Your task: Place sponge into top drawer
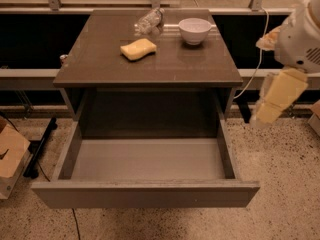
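Observation:
The pale-yellow sponge (138, 49) lies on the brown cabinet top (150, 69), left of centre and towards the front. The top drawer (145, 194) is pulled fully out below it, with its grey floor (150, 159) bare. My gripper (272, 104) hangs at the right edge of the view, beside the cabinet's right side. It is well away from the sponge, well above the height of the cabinet top, and holds nothing I can see.
A white bowl (195, 30) and a clear plastic bottle (150, 20) lying on its side are at the back of the cabinet top. A cardboard box (10, 156) sits on the floor at the left. A cable (257, 49) hangs at the right.

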Motion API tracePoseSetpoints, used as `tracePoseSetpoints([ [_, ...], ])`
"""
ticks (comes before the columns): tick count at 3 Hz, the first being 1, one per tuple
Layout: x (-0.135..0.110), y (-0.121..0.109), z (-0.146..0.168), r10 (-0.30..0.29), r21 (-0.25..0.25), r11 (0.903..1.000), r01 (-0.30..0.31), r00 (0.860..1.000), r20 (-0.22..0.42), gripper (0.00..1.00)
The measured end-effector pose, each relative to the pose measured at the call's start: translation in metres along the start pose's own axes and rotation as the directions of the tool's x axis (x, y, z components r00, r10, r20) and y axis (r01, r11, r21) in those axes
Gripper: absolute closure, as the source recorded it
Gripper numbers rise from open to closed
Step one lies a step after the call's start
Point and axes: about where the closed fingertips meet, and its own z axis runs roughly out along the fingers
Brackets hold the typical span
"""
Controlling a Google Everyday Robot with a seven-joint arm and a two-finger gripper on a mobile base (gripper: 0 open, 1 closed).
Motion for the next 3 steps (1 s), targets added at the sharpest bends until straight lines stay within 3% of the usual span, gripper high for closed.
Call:
tracePoseSetpoints([
  [2, -0.044, -0.032, 0.040, 0.051, 0.024, 0.9982, -0.054, 0.989, 0.136, 0.00],
  [3, -0.046, -0.035, 0.042, 0.054, 0.030, 0.9978, -0.059, 0.988, 0.142, 0.00],
])
